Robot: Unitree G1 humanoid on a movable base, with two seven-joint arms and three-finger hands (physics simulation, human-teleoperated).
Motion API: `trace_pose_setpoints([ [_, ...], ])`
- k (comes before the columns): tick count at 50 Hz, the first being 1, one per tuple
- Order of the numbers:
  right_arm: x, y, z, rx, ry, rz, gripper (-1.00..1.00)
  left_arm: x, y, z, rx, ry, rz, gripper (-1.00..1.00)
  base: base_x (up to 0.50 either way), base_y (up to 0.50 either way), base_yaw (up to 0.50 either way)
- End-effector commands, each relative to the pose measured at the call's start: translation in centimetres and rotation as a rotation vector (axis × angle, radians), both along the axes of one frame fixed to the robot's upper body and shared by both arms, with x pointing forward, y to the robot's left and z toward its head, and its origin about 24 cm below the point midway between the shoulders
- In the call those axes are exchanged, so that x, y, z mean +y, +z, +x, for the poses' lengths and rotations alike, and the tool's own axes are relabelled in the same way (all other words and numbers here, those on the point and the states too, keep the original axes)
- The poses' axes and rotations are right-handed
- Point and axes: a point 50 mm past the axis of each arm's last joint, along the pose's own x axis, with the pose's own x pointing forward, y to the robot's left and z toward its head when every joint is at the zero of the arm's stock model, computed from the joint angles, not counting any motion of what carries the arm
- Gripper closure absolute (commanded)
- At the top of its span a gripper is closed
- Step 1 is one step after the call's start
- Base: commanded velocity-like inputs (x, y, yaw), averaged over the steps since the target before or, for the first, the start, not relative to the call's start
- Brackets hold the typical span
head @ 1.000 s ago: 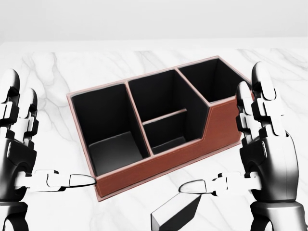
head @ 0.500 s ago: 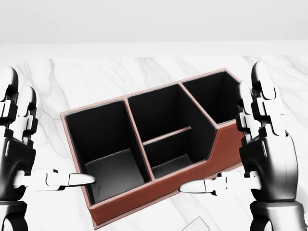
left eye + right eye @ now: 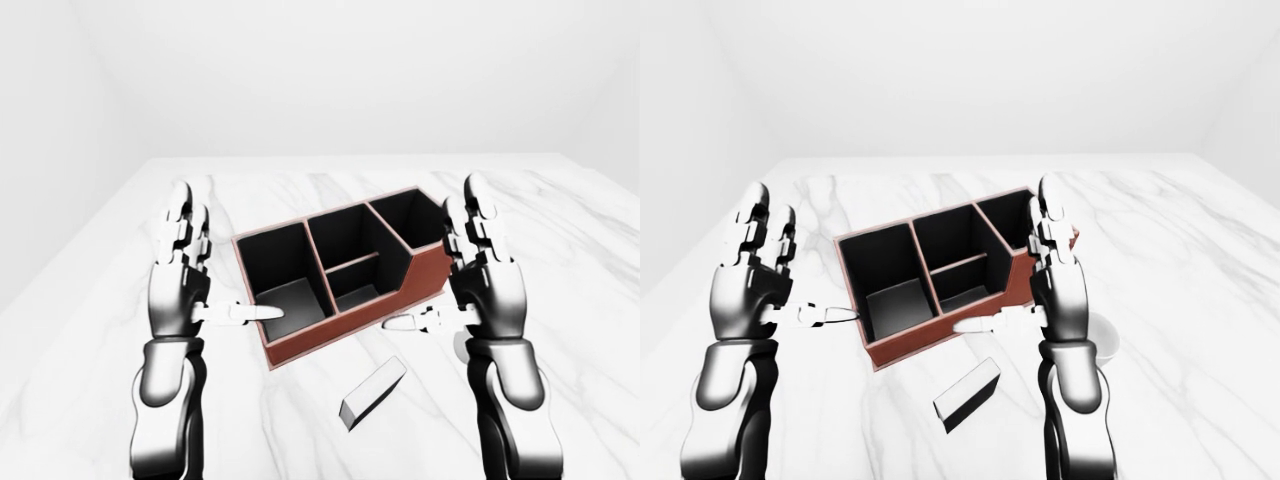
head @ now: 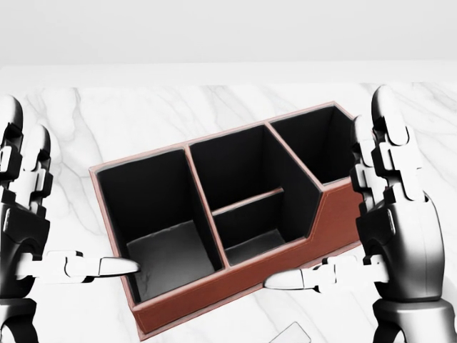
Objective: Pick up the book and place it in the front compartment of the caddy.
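In the left-eye view, the small grey rectangular book (image 3: 372,392) lies flat on the white marble bench (image 3: 300,195), at 5 o'clock from the brown leather caddy with black compartments (image 3: 340,270) and apart from it. The left hand (image 3: 180,290) and right hand (image 3: 487,285) flank the caddy, fingers spread wide, holding nothing

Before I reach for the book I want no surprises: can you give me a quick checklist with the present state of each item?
1. Book lying free on the table: ok.
2. Left hand open, holding nothing: ok.
3. Right hand open, holding nothing: ok.
4. Caddy upright, visible compartments empty: ok.
5. Book well framed in head view: not ok, only a corner shows at the bottom edge.
6. White object behind the right arm: cannot tell what it is.
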Motion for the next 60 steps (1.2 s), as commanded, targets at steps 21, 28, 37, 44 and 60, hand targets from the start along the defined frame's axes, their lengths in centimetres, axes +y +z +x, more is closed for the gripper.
trace_pose_setpoints([
  [21, -0.2, 2.0, -0.4, -0.095, -0.005, -0.096, -1.0, 0.1, 0.5, -0.2, -0.024, 0.0, 0.007, -1.0, 0.0, 0.0, 0.0],
  [28, -0.1, 1.9, -0.4, -0.089, -0.002, -0.117, -1.0, 0.2, 0.7, -0.2, -0.034, 0.0, 0.008, -1.0, 0.0, 0.0, 0.0],
  [37, 0.0, 2.0, -0.4, -0.091, -0.001, -0.138, -1.0, 0.5, 1.8, -0.1, -0.08, 0.004, 0.015, -1.0, 0.0, 0.0, 0.0],
  [44, -0.1, 2.4, -0.4, -0.11, -0.002, -0.154, -1.0, 0.4, 3.3, 0.0, -0.149, 0.001, 0.01, -1.0, 0.0, 0.0, 0.0],
  [60, 0.6, 2.8, -0.8, -0.126, 0.01, -0.231, -1.0, 1.6, 4.4, 0.9, -0.183, 0.013, 0.007, -1.0, 0.0, 0.0, 0.0],
])
